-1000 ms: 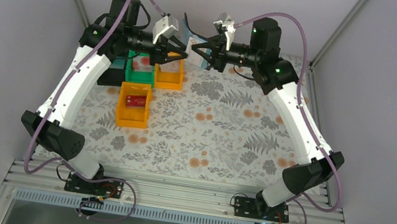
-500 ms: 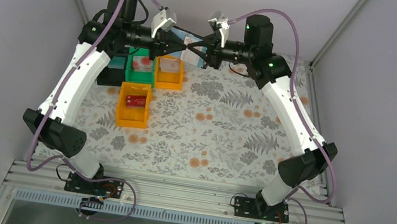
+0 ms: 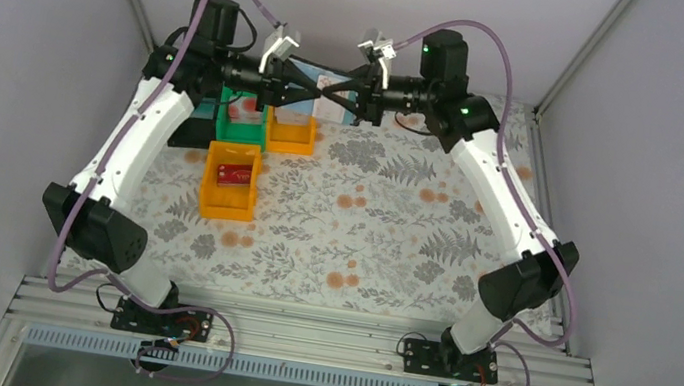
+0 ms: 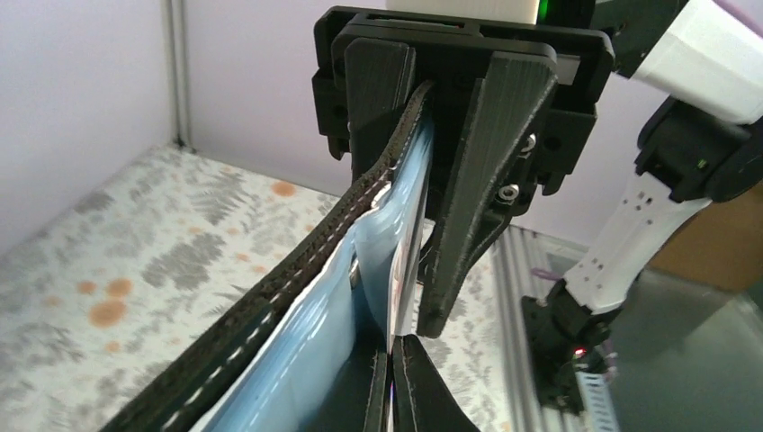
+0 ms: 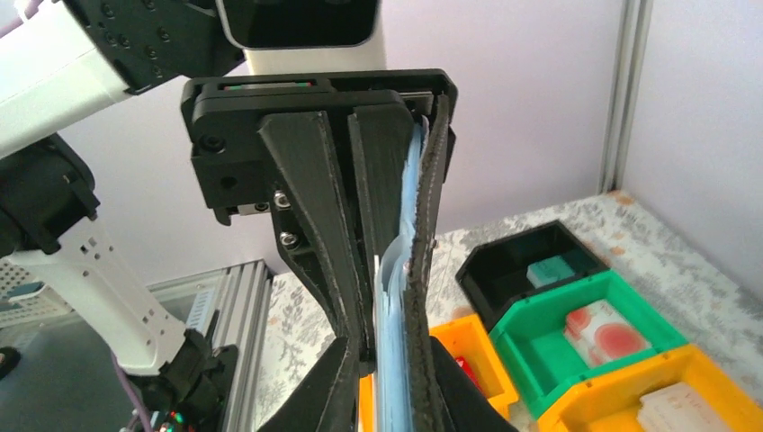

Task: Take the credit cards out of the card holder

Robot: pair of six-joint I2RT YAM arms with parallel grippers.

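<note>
Nearest me, well short of the card holder (image 4: 306, 342), an orange tray (image 3: 211, 185) has a red card (image 3: 236, 174) lying in it; another orange tray (image 3: 225, 116) sits just below the holder. Up there the right gripper (image 5: 387, 382) clamps the holder's edge, clear of the table (image 3: 383, 229). What's new: my left gripper (image 4: 393, 387), open a second ago, has shut on a thin pale card (image 4: 402, 270) poking from the inner pocket (a card, I judge, not certain). So it looks ready to be drawn out.

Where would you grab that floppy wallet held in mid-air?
I'd pinch the card holder across its thin stitched border at one end, coming in level from the side: it hangs edge-up, flat and limp, so only its two faces offer grip.
</note>
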